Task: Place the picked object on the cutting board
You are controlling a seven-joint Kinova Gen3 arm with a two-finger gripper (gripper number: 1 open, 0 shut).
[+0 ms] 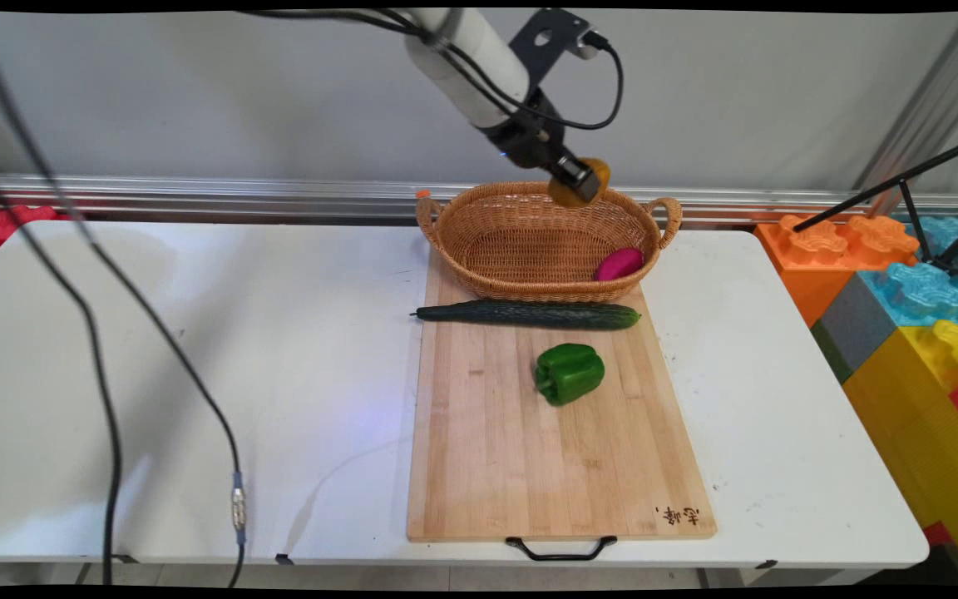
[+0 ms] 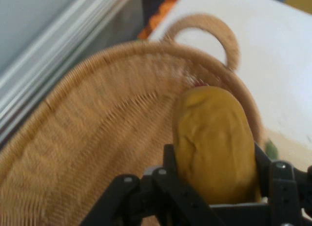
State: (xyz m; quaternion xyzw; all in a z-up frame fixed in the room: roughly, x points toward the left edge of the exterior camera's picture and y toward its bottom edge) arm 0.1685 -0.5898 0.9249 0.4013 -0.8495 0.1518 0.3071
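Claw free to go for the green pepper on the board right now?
Probably not yet. The claw is shut on a yellow-brown potato-like item above the basket. The green pepper itself lies uncovered on the cutting board, with only the cucumber between.

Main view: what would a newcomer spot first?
The gripper holds a yellow-brown potato-like thing above the wicker basket, where a magenta thing lies at the right end. In front, a cucumber and a green pepper lie on the wooden board.
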